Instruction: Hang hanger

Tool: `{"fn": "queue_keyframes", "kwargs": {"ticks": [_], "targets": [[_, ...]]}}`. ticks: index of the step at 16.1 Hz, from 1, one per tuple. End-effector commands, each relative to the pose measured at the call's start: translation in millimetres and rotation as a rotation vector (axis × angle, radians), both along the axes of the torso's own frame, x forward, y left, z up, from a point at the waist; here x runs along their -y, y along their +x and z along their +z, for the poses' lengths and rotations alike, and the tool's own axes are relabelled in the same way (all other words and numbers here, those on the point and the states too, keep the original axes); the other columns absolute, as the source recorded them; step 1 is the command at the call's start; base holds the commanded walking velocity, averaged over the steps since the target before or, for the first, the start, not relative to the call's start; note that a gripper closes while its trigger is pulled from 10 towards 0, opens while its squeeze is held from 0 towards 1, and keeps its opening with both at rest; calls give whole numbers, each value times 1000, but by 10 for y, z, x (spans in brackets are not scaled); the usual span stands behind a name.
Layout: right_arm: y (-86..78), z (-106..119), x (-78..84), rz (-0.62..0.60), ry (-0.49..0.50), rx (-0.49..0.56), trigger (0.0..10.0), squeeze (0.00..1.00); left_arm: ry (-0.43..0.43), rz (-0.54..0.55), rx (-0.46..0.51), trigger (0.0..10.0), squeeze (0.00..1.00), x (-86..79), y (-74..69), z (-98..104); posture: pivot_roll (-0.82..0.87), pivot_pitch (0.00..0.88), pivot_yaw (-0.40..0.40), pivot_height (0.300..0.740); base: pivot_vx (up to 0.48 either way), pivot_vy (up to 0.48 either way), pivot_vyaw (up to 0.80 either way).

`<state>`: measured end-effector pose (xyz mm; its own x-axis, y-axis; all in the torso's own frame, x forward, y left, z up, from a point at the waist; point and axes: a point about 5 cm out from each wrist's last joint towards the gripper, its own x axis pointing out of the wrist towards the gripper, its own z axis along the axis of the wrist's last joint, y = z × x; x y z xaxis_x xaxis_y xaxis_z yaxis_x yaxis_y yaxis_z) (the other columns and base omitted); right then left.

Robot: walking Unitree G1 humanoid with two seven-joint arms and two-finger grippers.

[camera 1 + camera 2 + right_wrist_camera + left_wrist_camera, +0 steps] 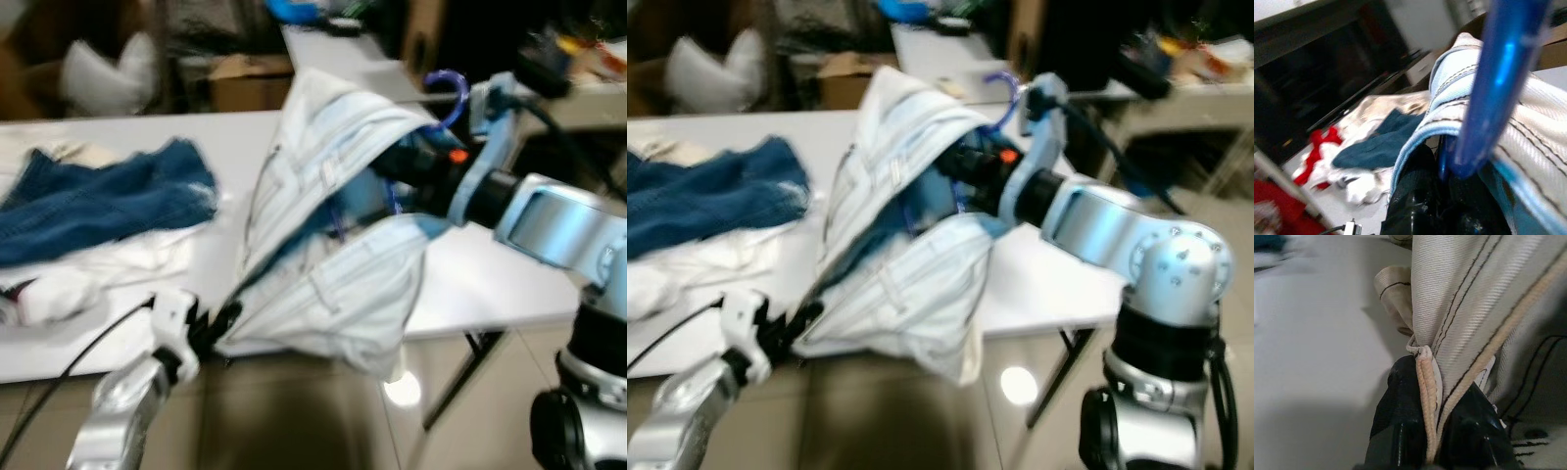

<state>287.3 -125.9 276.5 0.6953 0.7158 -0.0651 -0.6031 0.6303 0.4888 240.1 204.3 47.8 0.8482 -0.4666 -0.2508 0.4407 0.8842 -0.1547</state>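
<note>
My right gripper (1442, 196) is clamped on the blue hanger (1493, 88), its 2 black fingers closed around the plastic neck just below the hook, which pokes up above the garment (333, 235) in the head views. The hanger sits inside a pale, light-blue-trimmed garment held up above the white table (490, 274), so the cloth drapes from the right gripper down toward the table's near edge. There my left gripper (1425, 431) pinches a stitched hem of the same garment, both fingers tight on the folded seam, and the cloth is drawn fairly taut between the 2 grips. Beyond it on the table lie a blue denim piece (108, 201) and white laundry (88, 274), well apart from the raised garment; cardboard boxes (250, 78) and a second table (343, 54) stand behind. I judge the step in hand to be carrying the loaded hanger to wherever it will hang, though I cannot make out a rail in these blurred pictures. To do it well, I would keep the right grip firm and the hook upright and free of cloth, let the left gripper give slack before releasing the hem so the garment does not slide off the hanger's shoulders, and lift clear of the table edge before turning.
</note>
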Motion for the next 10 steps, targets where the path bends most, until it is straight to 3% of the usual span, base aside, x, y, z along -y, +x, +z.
{"fn": "queue_keyframes", "kwargs": {"ticks": [1, 2, 3, 10], "targets": [[-40, 202, 116, -45, 58, 100, 10000, 0, 10, 33, -87, 0, 0, -59, -106, -139, -172, 0, 18, 740, 0, 0, 800], [-43, 199, 122, -48, 59, 100, 10000, 0, 0, 28, -76, 0, 0, -48, -97, -115, -173, 0, 22, 740, 0, 0, 800], [-48, 185, 137, -57, 59, 97, 10000, 0, -15, 14, -79, 10000, 0, -23, -90, -93, -176, 0, 26, 740, 0, 0, 800], [-59, 182, 143, -64, 65, 99, 10000, 0, -15, -24, -72, 10000, 0, 36, -82, -50, -180, 0, 33, 740, 0, 0, 800]]}}
